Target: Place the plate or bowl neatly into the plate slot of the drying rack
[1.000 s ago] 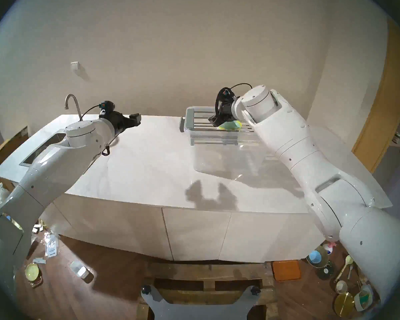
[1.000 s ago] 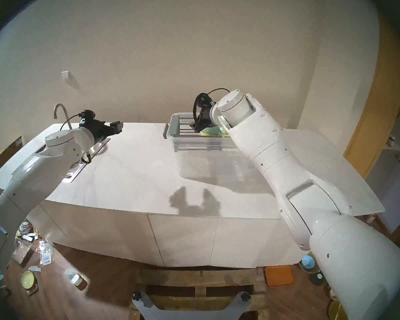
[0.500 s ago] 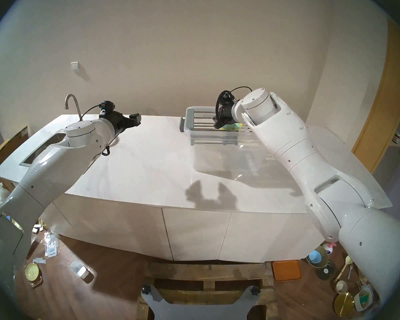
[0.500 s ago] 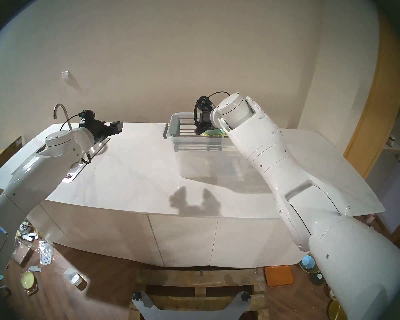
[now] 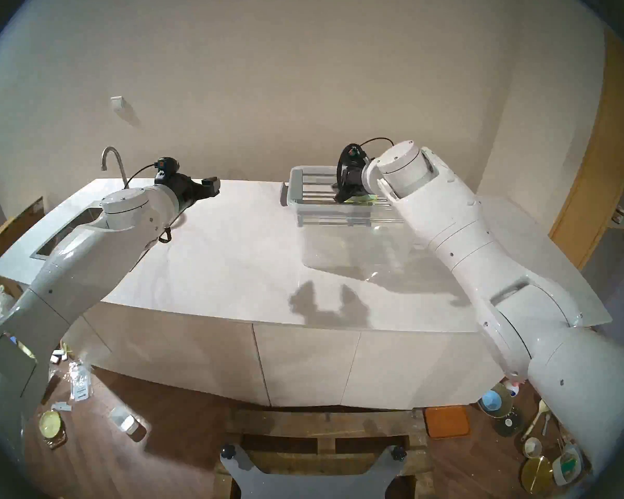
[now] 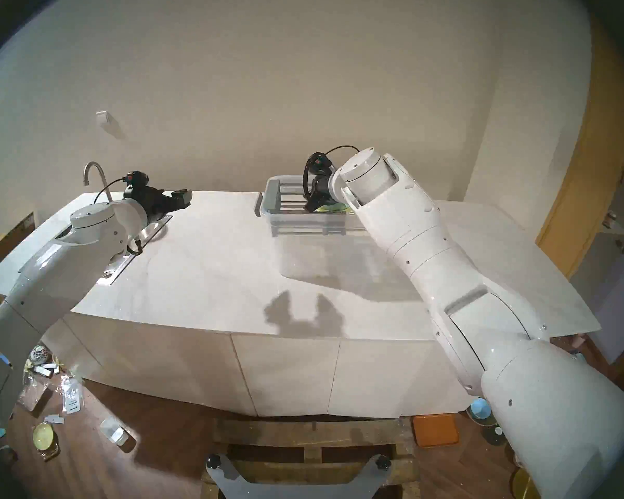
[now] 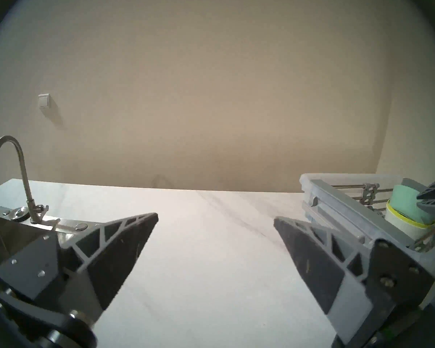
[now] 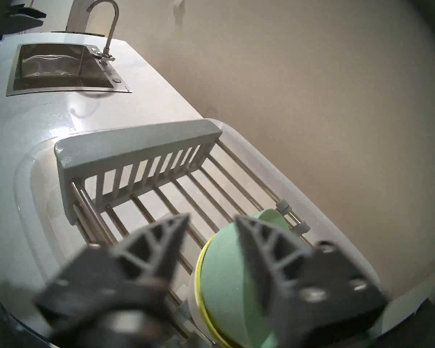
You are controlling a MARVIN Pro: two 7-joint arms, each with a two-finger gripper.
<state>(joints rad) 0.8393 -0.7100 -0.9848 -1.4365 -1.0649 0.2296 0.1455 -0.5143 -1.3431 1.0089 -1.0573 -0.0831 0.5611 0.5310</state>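
My right gripper (image 8: 211,220) stands apart over the drying rack (image 8: 136,149), green bowl (image 8: 226,272) released; I'd stay and close on it again.

My left gripper (image 7: 215,223) points level and forward, jaws wide apart and empty. My right gripper (image 8: 211,220) tilts downward, jaws parted.

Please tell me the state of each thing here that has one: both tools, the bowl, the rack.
left tool: open, empty.
right tool: open, over the green bowl, not gripping it.
green bowl: tilted on the rack's rods, against a yellow-rimmed white bowl.
drying rack: resting on a clear tub.
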